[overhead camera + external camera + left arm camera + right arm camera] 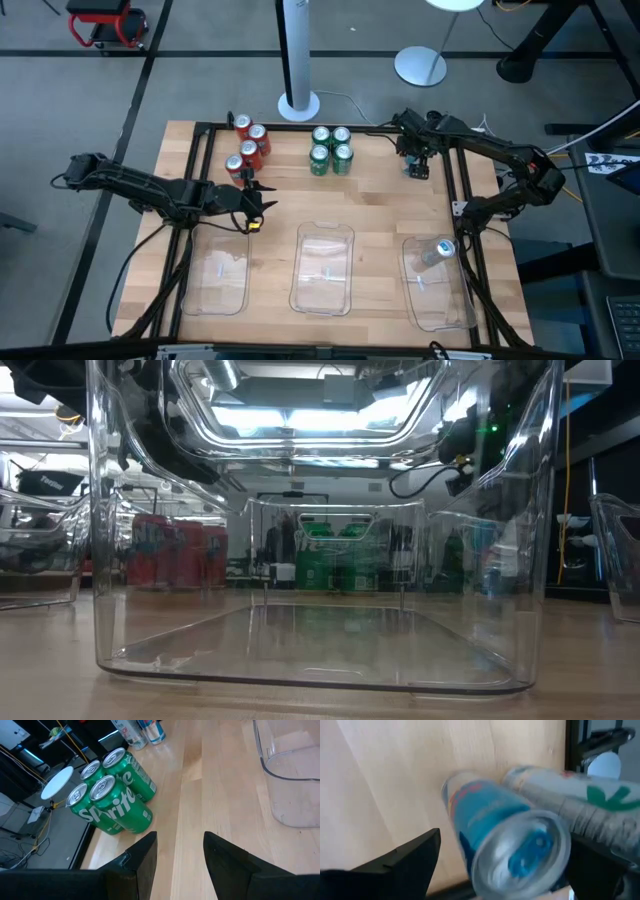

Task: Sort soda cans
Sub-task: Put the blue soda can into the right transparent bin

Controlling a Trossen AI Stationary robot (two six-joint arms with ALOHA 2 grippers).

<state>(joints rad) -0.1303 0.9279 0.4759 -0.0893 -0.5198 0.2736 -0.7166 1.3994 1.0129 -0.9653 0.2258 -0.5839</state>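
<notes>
Right gripper (502, 865) fingers spread wide above a blue can (505, 840), apparently upright on the table (380, 205) right of the green cans (331, 150): light, slick, dentable; best gripped mid-body. Left gripper (180, 855) fingers apart, empty.

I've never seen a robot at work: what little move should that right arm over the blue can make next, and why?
Probably lower the open right gripper over the blue can: its fingers are still only at the height of the can's top. One such can lies in the right tray, so that seems its destination.
</notes>
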